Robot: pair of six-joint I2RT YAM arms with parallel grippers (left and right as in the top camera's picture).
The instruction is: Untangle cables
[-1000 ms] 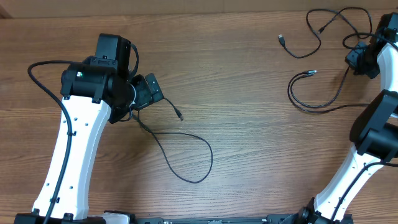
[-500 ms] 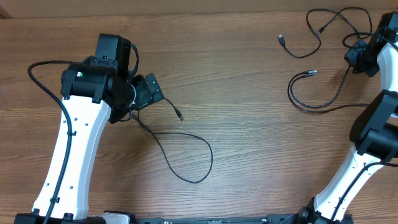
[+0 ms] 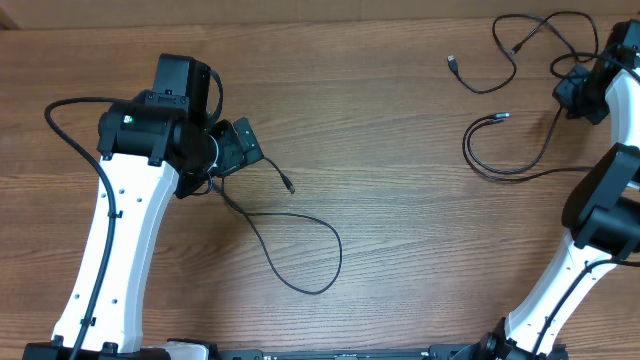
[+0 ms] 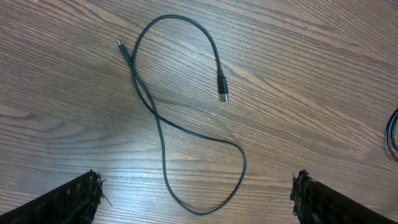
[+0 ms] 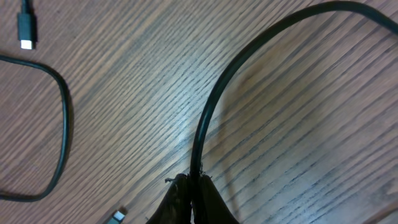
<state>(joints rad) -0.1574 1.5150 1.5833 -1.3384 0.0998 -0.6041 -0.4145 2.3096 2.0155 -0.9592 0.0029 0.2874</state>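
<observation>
Overhead count: 2 white-and-black arms, 2 sets of fingers, and thin black cords with silver-tipped plugs in 2 separate spots on the brown wood-grain desk (image 3: 400,200).

Spot 1, roughly 7 o'clock from desk centre: one lone black cord (image 4: 163,155). It lies flat and crosses itself once into a loose figure-eight. Both of its plugs show in the left wrist view, one at 11 o'clock and one at 3 o'clock from the crossing. Nothing touches it.

Left fingers (image 4: 78,199): spread fully wide, with tips at the two bottom corners of the wrist view. They hover above the lone cord and hold nothing.

Spot 2, 2 o'clock corner of the desk: a loose black cord group (image 3: 510,70), well apart from the lone cord. 3 plug ends are visible overhead. The strands overlap near the right arm, so I can't tell the exact cord count.

Right fingers (image 5: 186,202): closed tight, pinching one black strand (image 5: 211,106) right at the tips. That strand arcs away toward 1 o'clock in the wrist view. Overhead it seems to run from the fingers down into the open loop (image 3: 470,150) at 3 o'clock.

Also in the right wrist view are a second strand curving along the left edge, 1 plug at 11 o'clock and 1 silver plug tip at 7 o'clock. Neither is held.
</observation>
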